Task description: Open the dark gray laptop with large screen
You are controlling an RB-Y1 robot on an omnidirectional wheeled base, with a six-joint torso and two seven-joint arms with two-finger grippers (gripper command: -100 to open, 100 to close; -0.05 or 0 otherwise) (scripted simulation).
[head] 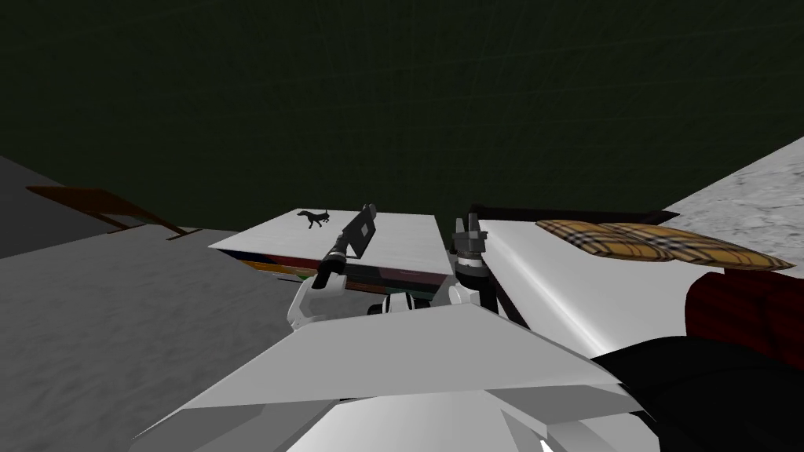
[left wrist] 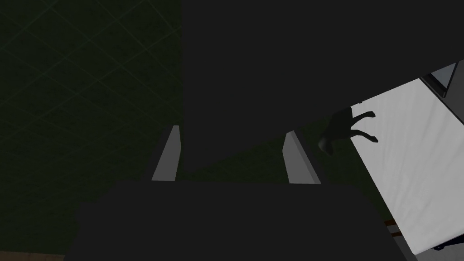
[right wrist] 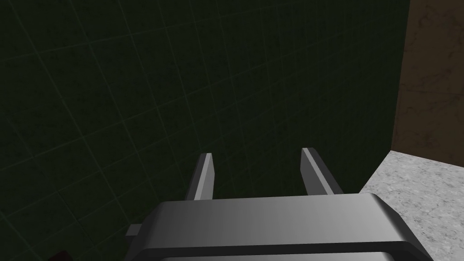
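The fingers (left wrist: pixel 167 158) of the left gripper (left wrist: pixel 232 132) are spread, unclamped, with a lid corner of the dark gray laptop (left wrist: pixel 294 68) between them. It is raised over the white bench (left wrist: pixel 417 172), near a dog figurine (left wrist: pixel 344 127). The lid is best pushed back steadily by its edge, not pinched. The right gripper (right wrist: pixel 257 153) is parked aside, fingers apart.

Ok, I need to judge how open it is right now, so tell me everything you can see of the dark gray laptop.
The laptop shows as a plain, flat dark gray panel, apparently its lid, standing tilted above the white table top at the tip of the left arm, with a small light patch on its face. From the left wrist it rises just beyond the open left pincer, one straight edge beside a finger; contact cannot be judged. Its base is hidden.
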